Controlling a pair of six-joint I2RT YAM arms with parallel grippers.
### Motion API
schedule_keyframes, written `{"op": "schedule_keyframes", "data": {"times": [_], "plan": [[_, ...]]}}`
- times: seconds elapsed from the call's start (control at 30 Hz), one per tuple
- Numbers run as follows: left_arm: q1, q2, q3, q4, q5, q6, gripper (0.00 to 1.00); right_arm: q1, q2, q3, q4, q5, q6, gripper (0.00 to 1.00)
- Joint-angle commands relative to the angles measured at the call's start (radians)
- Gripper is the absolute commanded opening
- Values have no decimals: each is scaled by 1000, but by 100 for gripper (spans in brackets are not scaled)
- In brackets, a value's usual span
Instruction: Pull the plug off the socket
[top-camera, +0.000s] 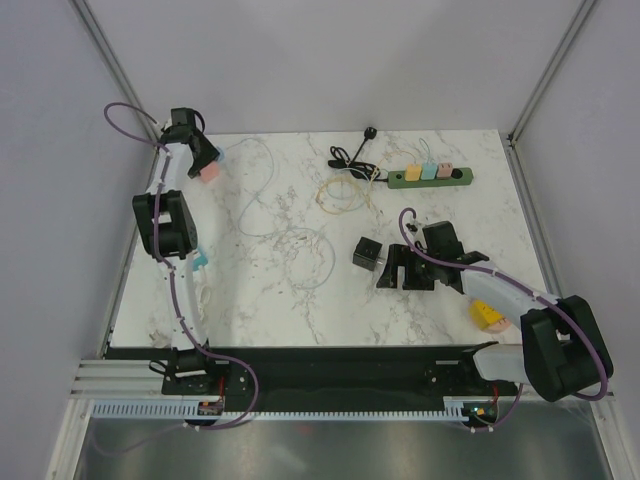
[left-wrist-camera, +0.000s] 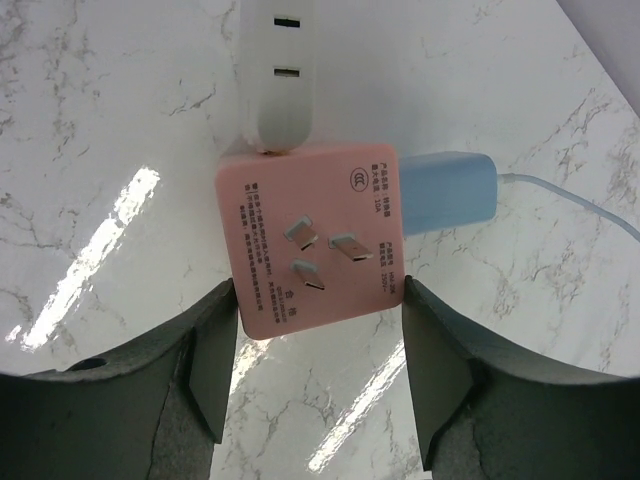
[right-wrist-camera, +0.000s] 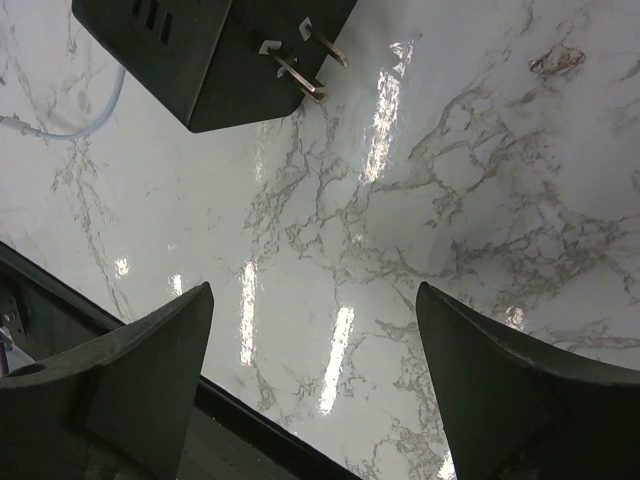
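I'm bracketing the pink socket block (left-wrist-camera: 310, 240) with the left pincer (left-wrist-camera: 318, 288) — clamped or not, I can't tell; the right pincer (right-wrist-camera: 315, 290) is hanging apart — next, firm hold, then pulling the blue plug (left-wrist-camera: 445, 190).

**Tabletop (top-camera: 280, 310) from above, 12 o'clock at the far edge.** A power strip (top-camera: 430, 176) is lying toward 1 o'clock, with three small adapters (top-camera: 428, 169) sitting side by side on it. A coiled cord (top-camera: 350, 157) is lying just off its 9 o'clock end.

The left hand (top-camera: 205, 160) is hanging at 10 o'clock over a square adapter (left-wrist-camera: 310, 235), which is resting prongs up on the tabletop. In the wrist view its fingers (left-wrist-camera: 210, 360) are meeting the adapter's 9 and 3 o'clock sides. A plug (left-wrist-camera: 445, 190) is sitting in the adapter's 3 o'clock face, and a slotted block (left-wrist-camera: 280, 70) is abutting it at 12 o'clock.

A cube charger (top-camera: 367, 253) is lying right of centre, with the right hand (top-camera: 390, 272) hanging just at its 4 o'clock.
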Motion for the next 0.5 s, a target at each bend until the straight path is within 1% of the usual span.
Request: {"op": "schedule_keyframes", "data": {"times": [0.0, 0.1, 0.13, 0.23, 0.33, 0.47], "plan": [[-12, -68, -25, 27, -26, 78, 40, -3, -18, 31, 27, 9, -18, 91], [-15, -106, -86, 28, -23, 75, 36, -3, -31, 28, 24, 11, -17, 91], [-17, -117, -101, 28, -21, 75, 32, -3, -35, 27, 25, 12, -18, 91], [-31, -175, -175, 28, -15, 73, 29, -3, -44, 23, 22, 18, -20, 91], [-50, -258, -271, 30, 2, 76, 27, -3, -49, 20, 22, 15, -20, 91], [-83, -402, -463, 35, 8, 81, 24, -3, -67, 18, 22, 17, -20, 91]]}}
